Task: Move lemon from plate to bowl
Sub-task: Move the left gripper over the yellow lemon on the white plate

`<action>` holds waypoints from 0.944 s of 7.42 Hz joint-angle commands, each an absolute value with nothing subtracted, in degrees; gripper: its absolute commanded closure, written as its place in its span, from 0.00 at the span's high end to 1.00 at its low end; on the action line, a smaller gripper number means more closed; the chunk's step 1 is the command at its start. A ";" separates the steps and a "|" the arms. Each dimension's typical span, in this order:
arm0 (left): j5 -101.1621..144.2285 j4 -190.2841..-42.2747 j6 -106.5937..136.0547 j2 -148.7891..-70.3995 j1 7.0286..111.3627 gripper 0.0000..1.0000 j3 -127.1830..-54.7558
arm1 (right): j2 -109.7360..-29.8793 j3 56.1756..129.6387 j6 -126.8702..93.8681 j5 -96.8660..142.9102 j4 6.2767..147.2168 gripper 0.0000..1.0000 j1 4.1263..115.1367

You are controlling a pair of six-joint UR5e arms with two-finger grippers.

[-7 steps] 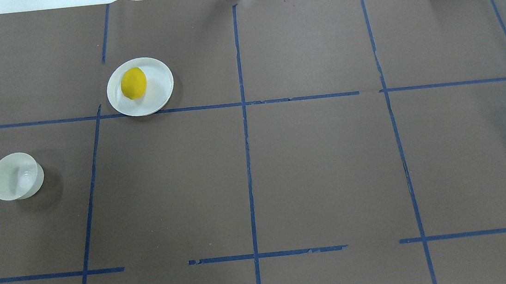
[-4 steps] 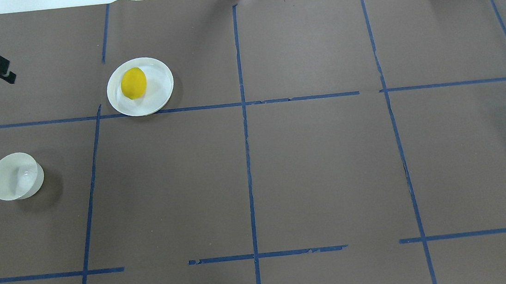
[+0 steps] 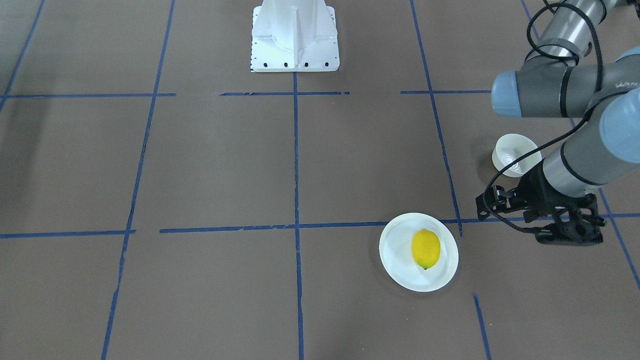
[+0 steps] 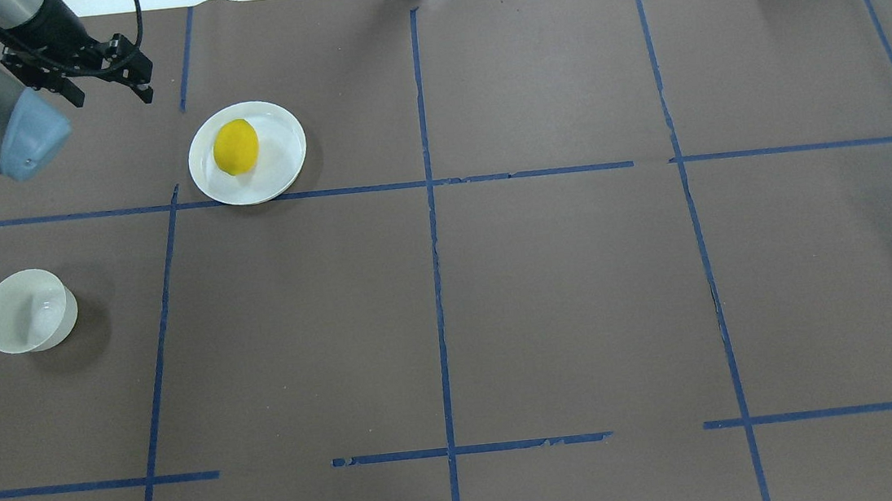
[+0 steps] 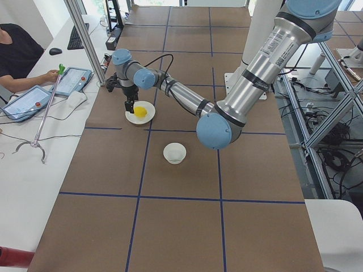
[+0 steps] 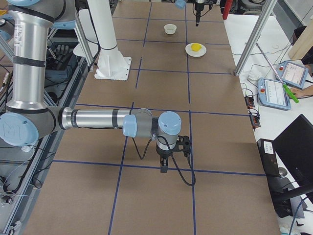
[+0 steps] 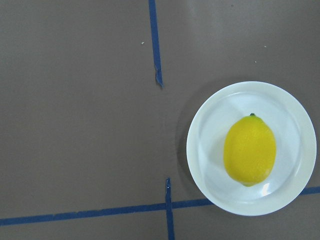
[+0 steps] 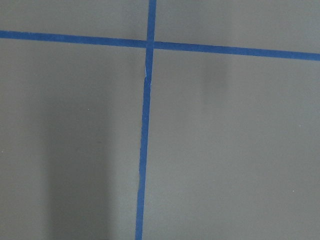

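Observation:
The yellow lemon lies on the left half of the white plate at the table's far left. It also shows in the front view and the left wrist view, right of centre. The empty off-white bowl stands nearer the robot at the left edge, apart from the plate. My left gripper hovers open and empty just left of the plate, above the table. My right gripper shows only in the exterior right view, low over bare table far from the dishes; I cannot tell whether it is open.
Brown paper with blue tape lines covers the table. The white robot base stands at the near middle edge. A metal post and operators' tablets stand beyond the table's far edge near the plate.
My left arm has come in from the left edge and its gripper has moved right, close to the plate. The lemon, plate and bowl have not moved.

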State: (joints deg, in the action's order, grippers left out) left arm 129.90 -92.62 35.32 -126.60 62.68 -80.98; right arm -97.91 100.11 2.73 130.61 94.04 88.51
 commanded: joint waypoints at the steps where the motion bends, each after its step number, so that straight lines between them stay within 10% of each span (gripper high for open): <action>1: 128.86 -101.21 39.45 -131.03 60.13 1.00 -71.49 | -97.91 100.11 2.72 130.61 94.04 1.00 88.51; 7: 122.90 -110.21 46.23 -135.00 53.36 1.00 -62.75 | -97.91 100.11 2.72 130.61 94.04 1.00 88.51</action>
